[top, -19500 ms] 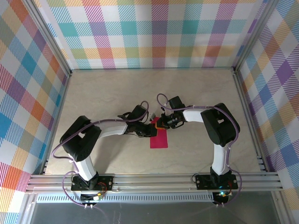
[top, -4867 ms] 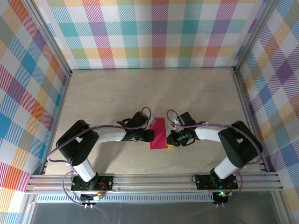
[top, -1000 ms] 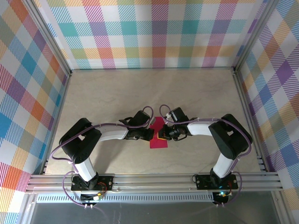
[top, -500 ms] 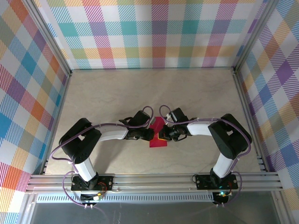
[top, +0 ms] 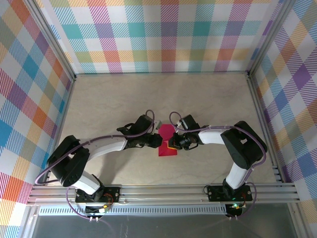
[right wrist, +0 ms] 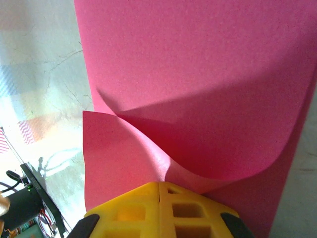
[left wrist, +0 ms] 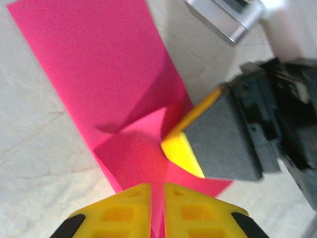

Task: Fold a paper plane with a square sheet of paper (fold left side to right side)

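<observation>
lying at the middle of the table (top: 114, 104), the square sheet of paper (top: 167, 151) is seen doubled into a narrow magenta strip, its long axis running from the near edge toward the far wall. it is flanked across its short width: the left pincer (top: 159, 143) is set at its left edge and the right pincer (top: 172, 144) at its right edge, so both arms are equally close. in the right wrist view a flap is raised off the strip and curled in a soft roll toward the closed yellow tips (right wrist: 129, 208), which seem to be clamped on it. in the left wrist view the left pincer's jaws are drawn narrow with a slim slit between them, pink showing through. whether paper is nipped there cannot be told. the paper is plain, matte and unmarked, with one diagonal shadow beside the flap. the flap is judged to need carrying rightward across that axis.
</observation>
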You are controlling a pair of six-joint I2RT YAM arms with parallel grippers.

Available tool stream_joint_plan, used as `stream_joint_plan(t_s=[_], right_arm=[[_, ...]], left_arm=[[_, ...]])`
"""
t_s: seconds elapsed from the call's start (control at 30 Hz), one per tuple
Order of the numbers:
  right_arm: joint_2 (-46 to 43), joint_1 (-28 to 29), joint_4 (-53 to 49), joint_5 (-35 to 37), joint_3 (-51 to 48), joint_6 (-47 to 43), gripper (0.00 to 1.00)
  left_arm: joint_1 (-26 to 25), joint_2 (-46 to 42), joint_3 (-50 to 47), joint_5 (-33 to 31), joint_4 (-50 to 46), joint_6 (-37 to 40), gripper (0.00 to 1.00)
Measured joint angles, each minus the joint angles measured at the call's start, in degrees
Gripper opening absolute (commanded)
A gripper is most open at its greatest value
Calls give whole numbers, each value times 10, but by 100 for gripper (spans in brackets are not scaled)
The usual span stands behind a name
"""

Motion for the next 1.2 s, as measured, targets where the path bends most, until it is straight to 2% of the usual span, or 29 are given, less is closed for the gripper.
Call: stream_joint_plan(t_s=[0.23,0.37,0.7,1.2], right_arm=[[0,0,0,0,0,0,0],[0,0,0,0,0,0,0],[0,0,-2,0,0,0,0],[0,0,-11,1,3,-4,0]], left_arm=[[-14,-2,-20,82,40,-54,5],[-21,32,-14,97,47,-64,3],[-22,95,-3,99,46,-64,1],[-22,99,-3,64,38,-64,1]])
